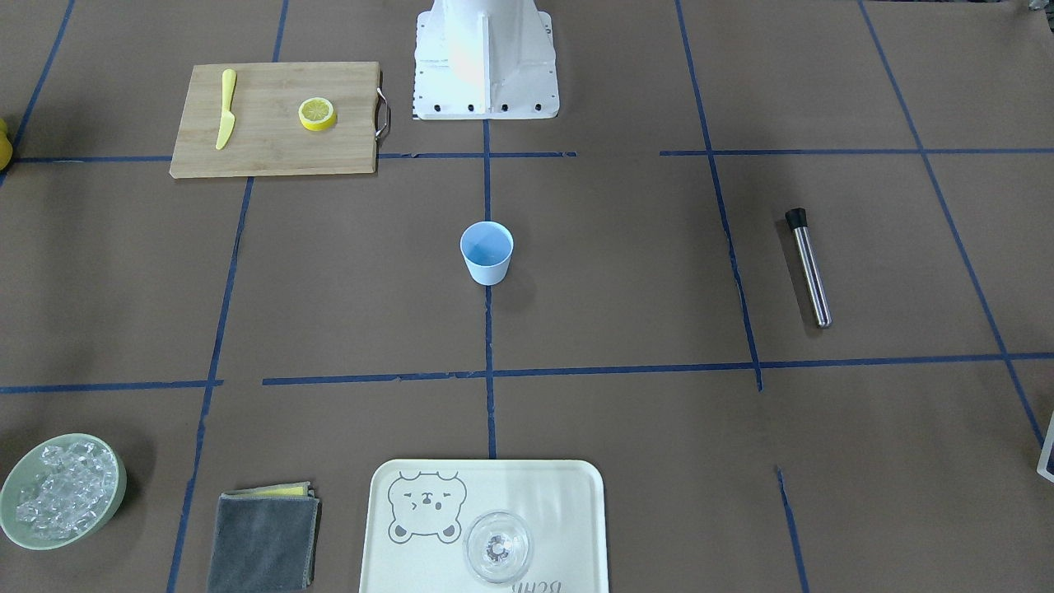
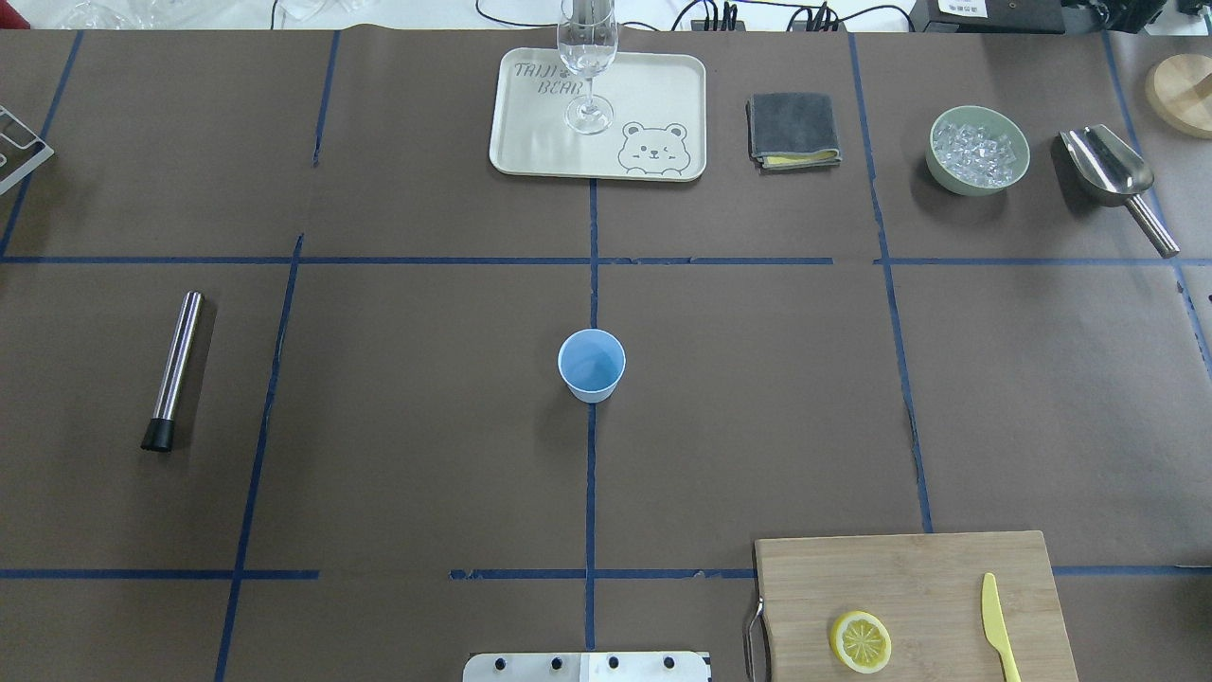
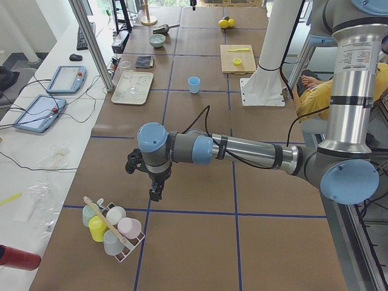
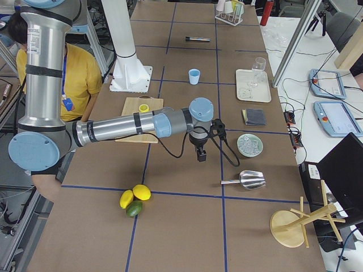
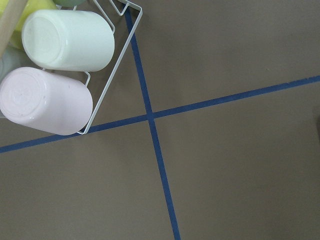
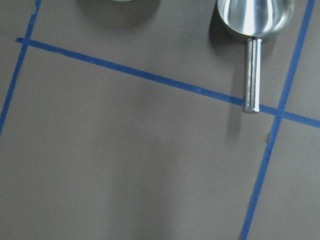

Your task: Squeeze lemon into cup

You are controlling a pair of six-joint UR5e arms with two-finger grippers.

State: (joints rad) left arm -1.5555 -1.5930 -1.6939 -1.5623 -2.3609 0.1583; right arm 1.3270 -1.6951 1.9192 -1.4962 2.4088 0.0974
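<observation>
At table centre, cup [image 2: 592, 365] upright, well apart from everything else; lemon [image 2: 861, 641] flat on cutting board [image 2: 909, 578] at robot-side edge. The left gripper [image 3: 156, 193] and right gripper [image 4: 201, 156] hang over opposite table ends; both empty; opening can't tell.

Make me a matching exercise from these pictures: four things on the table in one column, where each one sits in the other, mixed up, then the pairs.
Column one:
1. lemon
2. cup
3. glass
4. steel rod

Column two:
A. on the bear tray
B. on the centre tape line
C. on the cutting board
D. lying alone on the robot's left side

Pairs: 1-C, 2-B, 3-A, 4-D.
</observation>
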